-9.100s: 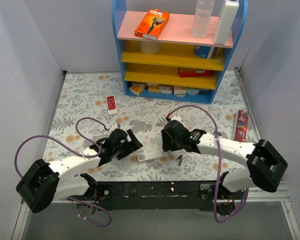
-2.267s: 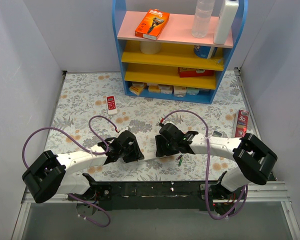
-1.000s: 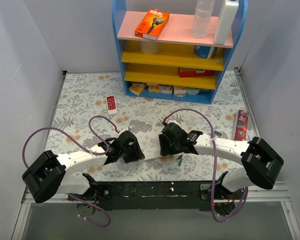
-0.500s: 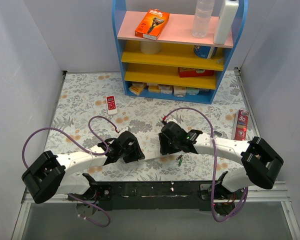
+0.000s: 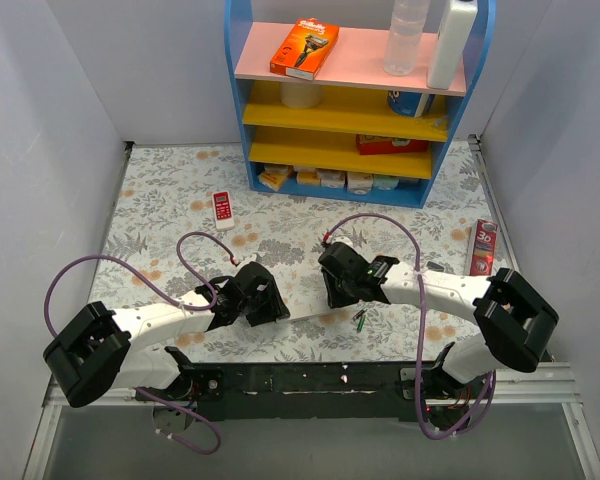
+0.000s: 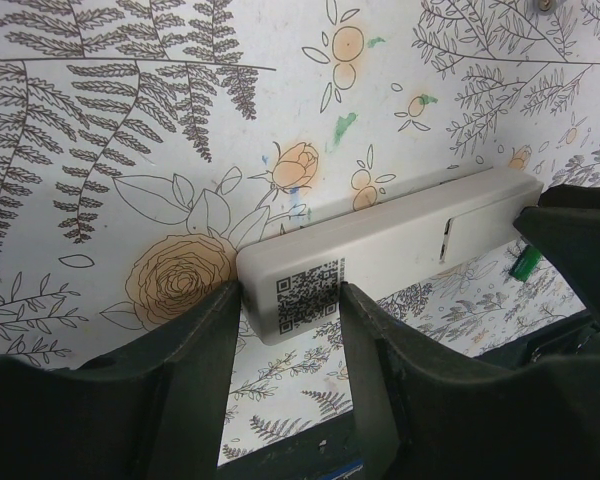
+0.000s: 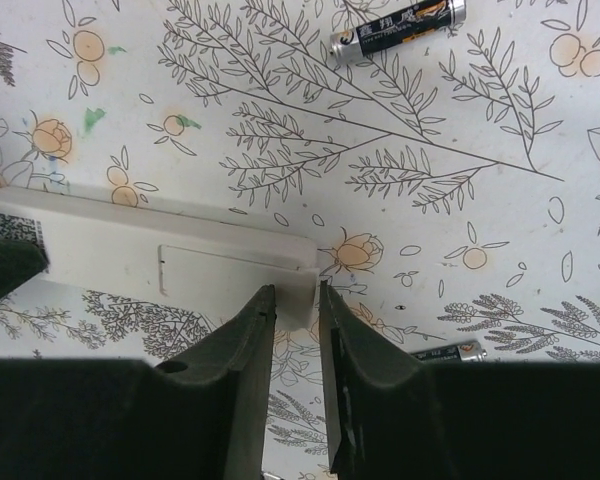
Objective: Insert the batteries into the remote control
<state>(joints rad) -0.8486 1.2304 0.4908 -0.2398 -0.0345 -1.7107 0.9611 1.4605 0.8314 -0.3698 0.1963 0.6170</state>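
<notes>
**Two Pincers Meet at a Remote Lying Face Down**

The remote control (image 5: 312, 317) lies flat on the floral tabletop (image 5: 170, 200), close to the near edge and between the two arms. Its plain white back faces up, with a QR label printed at one end and the outline of a panel at the other.

The left pincer (image 6: 290, 300) is clamped on the labelled end, one dark finger (image 6: 205, 340) pressed against the short end face and the other against a long side.

The right pincer (image 7: 295, 300) stands at the opposite end with its jaws drawn narrow. A sliver of the remote's end corner shows in the gap between them. Whether they actually grip that corner or only straddle it cannot be told from the wrist view.

The batteries (image 5: 361, 318) lie loose on the tabletop just beside the remote's right end. A dark battery (image 7: 398, 27) rests on the cloth well apart from the remote, on its far side. A second one (image 7: 450, 350) sits near the end corner, partly hidden behind a finger. From the left wrist, a green battery (image 6: 525, 265) peeks out beside the remote's far end, half covered by the other arm.

Farther back, a small red-and-white remote (image 5: 221, 208) lies alone on the tabletop. A blue shelf unit (image 5: 238, 100) stands against the rear wall.
</notes>
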